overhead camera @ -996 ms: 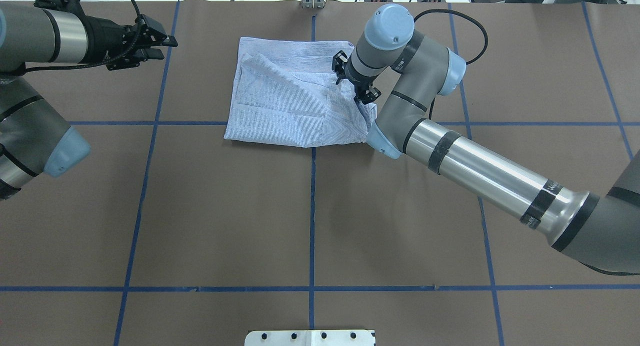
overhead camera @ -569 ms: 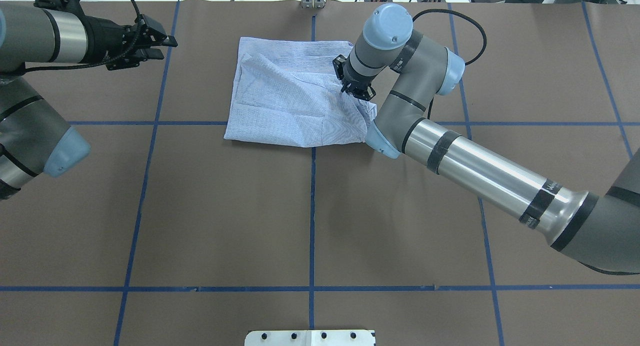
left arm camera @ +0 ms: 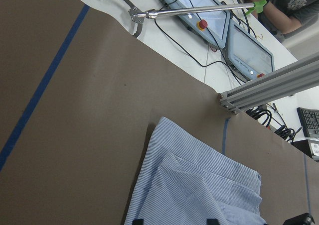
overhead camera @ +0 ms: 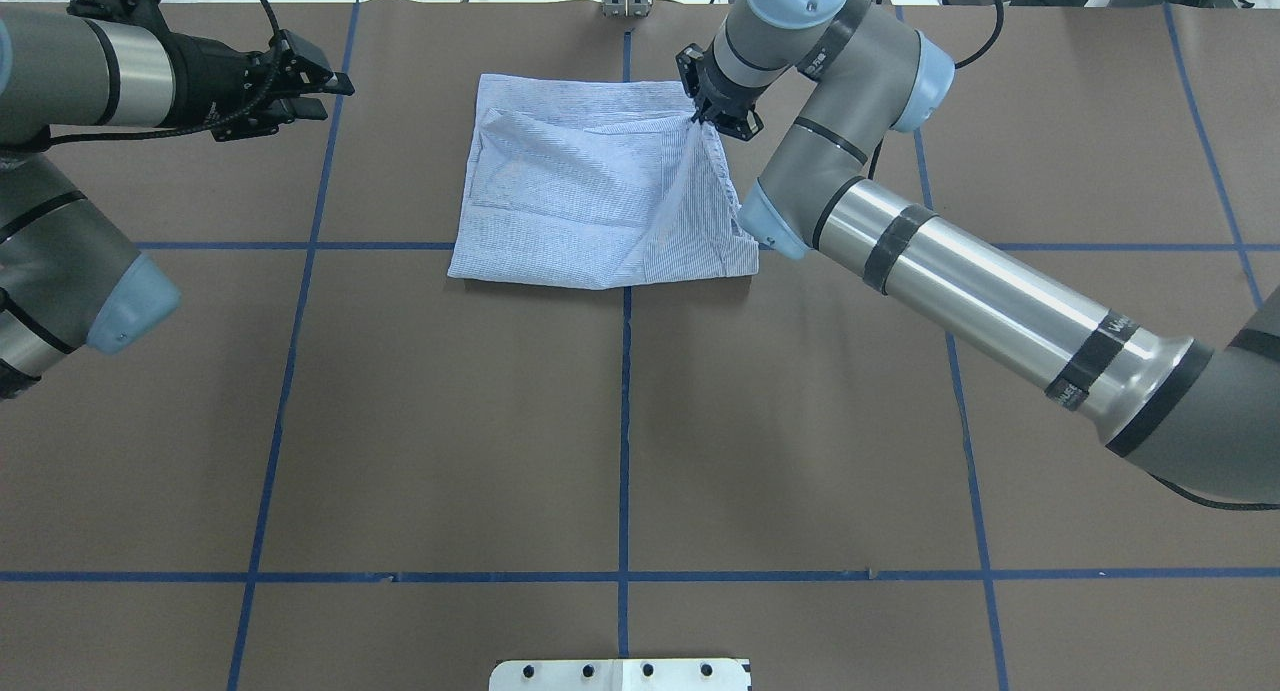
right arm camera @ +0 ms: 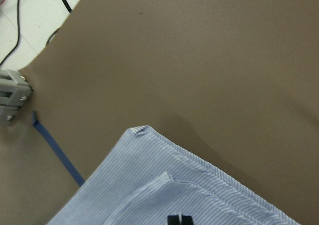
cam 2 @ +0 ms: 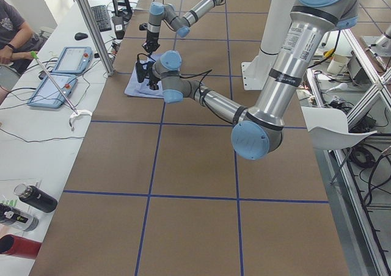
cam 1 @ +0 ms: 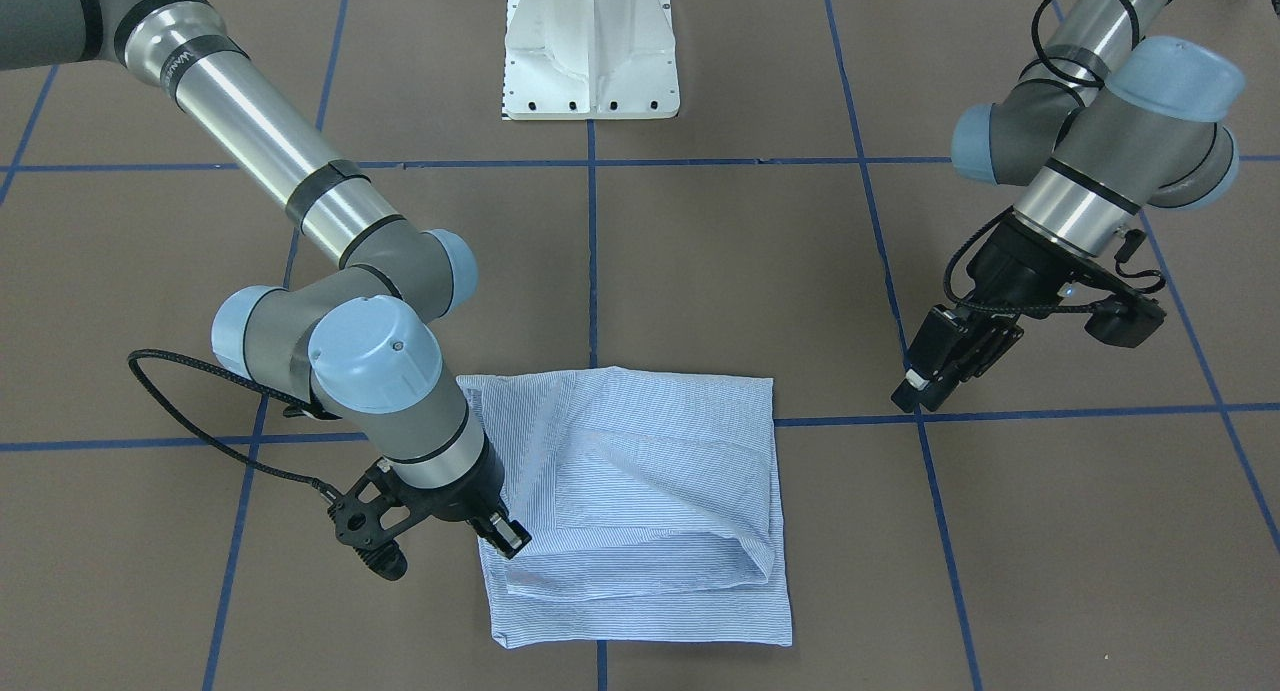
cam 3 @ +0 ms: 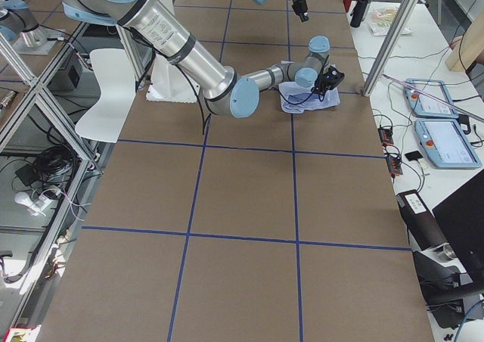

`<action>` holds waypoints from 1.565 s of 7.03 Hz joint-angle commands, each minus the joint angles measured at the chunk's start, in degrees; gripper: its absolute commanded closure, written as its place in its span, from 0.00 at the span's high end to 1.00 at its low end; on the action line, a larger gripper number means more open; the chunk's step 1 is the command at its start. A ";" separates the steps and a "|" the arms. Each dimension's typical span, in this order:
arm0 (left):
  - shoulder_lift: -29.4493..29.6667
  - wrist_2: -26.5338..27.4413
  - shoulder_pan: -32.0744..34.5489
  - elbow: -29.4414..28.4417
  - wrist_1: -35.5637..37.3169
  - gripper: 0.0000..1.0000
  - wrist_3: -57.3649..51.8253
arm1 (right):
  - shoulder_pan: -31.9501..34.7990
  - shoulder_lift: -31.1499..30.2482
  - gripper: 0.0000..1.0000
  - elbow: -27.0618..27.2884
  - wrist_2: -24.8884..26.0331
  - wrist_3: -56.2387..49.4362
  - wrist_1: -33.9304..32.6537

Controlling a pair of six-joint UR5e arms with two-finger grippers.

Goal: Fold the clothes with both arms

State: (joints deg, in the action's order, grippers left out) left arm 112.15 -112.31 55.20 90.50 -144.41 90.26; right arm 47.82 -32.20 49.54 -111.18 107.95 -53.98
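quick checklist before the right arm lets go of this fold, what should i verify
1. Grip: right gripper shut on the shirt: ok.
2. Placement: held flap is still in the air, short of the shirt's far right corner: not yet.
3. Other arm: left gripper open, off the cloth, over bare table: ok.
4. Flatness: not ok, a raised diagonal ridge runs up to the right gripper.
5. Right edge lined up under the flap: cannot tell, the right arm covers it.
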 commanded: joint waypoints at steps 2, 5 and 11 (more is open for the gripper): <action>-0.17 -0.10 -0.01 -0.76 -0.08 0.52 0.00 | 1.05 5.74 0.00 -8.13 4.64 -0.81 0.45; -0.09 -0.27 -0.18 -0.94 -0.08 0.52 0.00 | 1.05 5.92 0.59 -11.39 7.03 -1.25 4.41; -1.40 -5.54 1.04 -1.82 3.06 0.51 -10.85 | 6.31 0.53 1.00 -0.93 -4.37 -22.31 -11.45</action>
State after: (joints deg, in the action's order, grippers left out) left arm 111.08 -116.02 55.50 88.70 -142.98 84.52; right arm 53.07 -26.98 41.82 -112.74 91.14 -59.57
